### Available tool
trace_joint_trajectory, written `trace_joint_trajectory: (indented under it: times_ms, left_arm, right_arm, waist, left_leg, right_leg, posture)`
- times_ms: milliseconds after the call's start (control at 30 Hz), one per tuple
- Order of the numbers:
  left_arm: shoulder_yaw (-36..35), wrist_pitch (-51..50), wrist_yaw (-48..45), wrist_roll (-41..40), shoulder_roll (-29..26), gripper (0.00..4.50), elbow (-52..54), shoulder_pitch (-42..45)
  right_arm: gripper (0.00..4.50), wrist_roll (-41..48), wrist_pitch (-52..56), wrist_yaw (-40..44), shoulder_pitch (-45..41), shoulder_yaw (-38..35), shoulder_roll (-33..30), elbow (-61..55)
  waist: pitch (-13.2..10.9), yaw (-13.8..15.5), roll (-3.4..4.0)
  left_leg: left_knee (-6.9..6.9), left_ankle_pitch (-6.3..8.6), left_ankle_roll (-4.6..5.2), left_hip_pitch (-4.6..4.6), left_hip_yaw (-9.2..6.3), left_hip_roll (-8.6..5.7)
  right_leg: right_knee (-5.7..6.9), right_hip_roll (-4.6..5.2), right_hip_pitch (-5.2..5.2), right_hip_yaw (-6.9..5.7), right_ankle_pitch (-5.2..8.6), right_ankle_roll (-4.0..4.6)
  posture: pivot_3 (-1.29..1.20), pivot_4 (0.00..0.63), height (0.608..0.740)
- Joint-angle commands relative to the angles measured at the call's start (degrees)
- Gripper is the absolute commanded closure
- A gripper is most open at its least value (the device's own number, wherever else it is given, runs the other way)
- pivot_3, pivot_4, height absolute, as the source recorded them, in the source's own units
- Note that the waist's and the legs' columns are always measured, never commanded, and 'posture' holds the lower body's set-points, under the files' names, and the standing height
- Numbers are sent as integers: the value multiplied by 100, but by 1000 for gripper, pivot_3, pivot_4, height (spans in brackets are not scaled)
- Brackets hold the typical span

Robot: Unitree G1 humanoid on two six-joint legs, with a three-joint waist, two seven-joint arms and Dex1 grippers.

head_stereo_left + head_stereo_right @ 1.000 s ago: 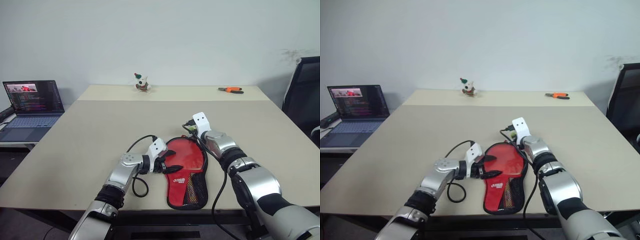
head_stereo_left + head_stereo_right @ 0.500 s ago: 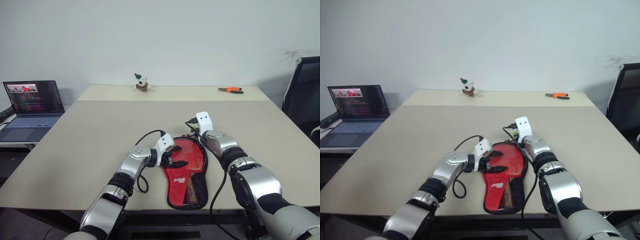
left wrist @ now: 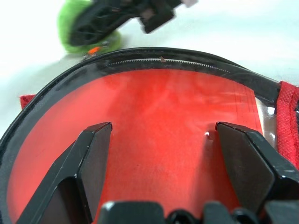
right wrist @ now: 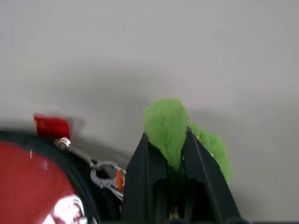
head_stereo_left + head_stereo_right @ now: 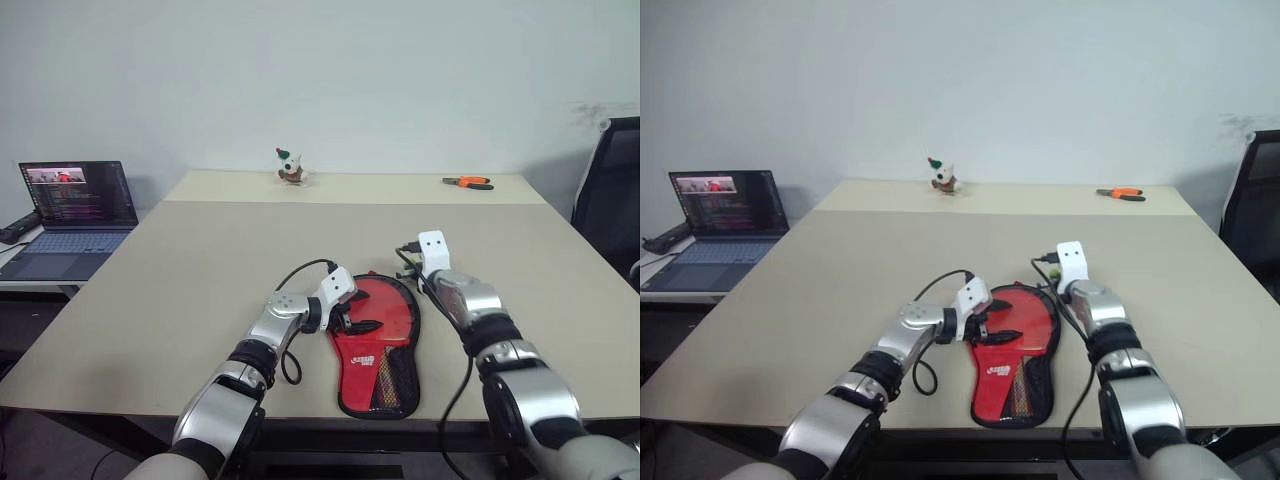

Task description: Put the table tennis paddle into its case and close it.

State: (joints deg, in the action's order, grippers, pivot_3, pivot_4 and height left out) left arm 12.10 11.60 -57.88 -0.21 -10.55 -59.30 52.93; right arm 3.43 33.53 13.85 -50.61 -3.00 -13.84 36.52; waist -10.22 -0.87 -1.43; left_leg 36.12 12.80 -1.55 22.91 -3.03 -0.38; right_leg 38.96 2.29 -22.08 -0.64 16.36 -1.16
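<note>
The case (image 5: 378, 335) lies flat on the table (image 5: 200, 270), red side up, with its mesh pocket toward the near edge and black zip edging around it. My left gripper (image 3: 162, 128) hovers open over the round red part, one finger on either side of it. At the case's far right rim my right gripper (image 4: 168, 137) is shut on a fluffy green tuft (image 4: 166, 119), which hangs from the zip by a metal clasp (image 4: 105, 175). The table tennis paddle is hidden; I cannot tell it apart from the case.
A laptop (image 5: 75, 195) stands open on a side table to the left. A small toy figure (image 5: 290, 167) and orange-handled pliers (image 5: 467, 182) lie at the table's far edge. A black chair (image 5: 610, 190) stands on the right.
My right gripper has slid to the right along the case's far rim, still shut on the green tuft. My left gripper moved from the case's left edge over its round part.
</note>
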Motion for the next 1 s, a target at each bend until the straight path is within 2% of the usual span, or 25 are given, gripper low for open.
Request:
trace_joint_trajectory:
  times_ms: [33, 300, 533, 800, 1000]
  left_arm:
    - [232, -115, 70, 396, 49, 625, -427, -171]
    - [224, -52, 64, 457, 160, 625, -635, -4]
    - [212, -14, -75, 476, 265, 625, -766, 100]
    - [206, -11, -38, 522, 389, 625, -895, 191]
    - [201, 5, -8, 551, 428, 625, -909, 182]
  right_arm:
    - [4467, 32, 987, 161, 667, 65, -393, -1843]
    - [4467, 569, 2666, 1322, 2003, 436, -1635, -4909]
    - [4467, 1437, 3464, 2321, 2747, 432, -2749, -6483]
    - [4467, 2032, 3118, 3271, 3900, 767, -3928, -7541]
    - [4467, 2496, 2960, 3603, 4512, 746, -4240, -8010]
  waist:
    - [2, 31, 3]
    - [7, 95, 11]
    - [7, 116, 8]
    - [7, 216, 7]
    - [9, 242, 8]
  left_leg:
    - [-1, 0, 0, 1, -1, -1]
    - [3, 0, 1, -2, 2, -3]
    - [6, -1, 2, -2, -2, -5]
    - [3, 6, 11, 2, -12, -10]
    - [1, 26, 33, 3, -26, -14]
  right_leg:
    - [-2, 0, 0, -1, 0, -1]
    - [-3, -5, 3, -4, 15, -25]
    - [-13, -3, 13, -15, 19, -33]
    - [-54, 2, 35, -29, 24, -48]
    - [-112, 6, 71, -46, 25, -62]
  posture:
    - [0, 150, 740]
    - [0, 150, 740]
    - [0, 150, 740]
    - [0, 150, 740]
    - [0, 150, 740]
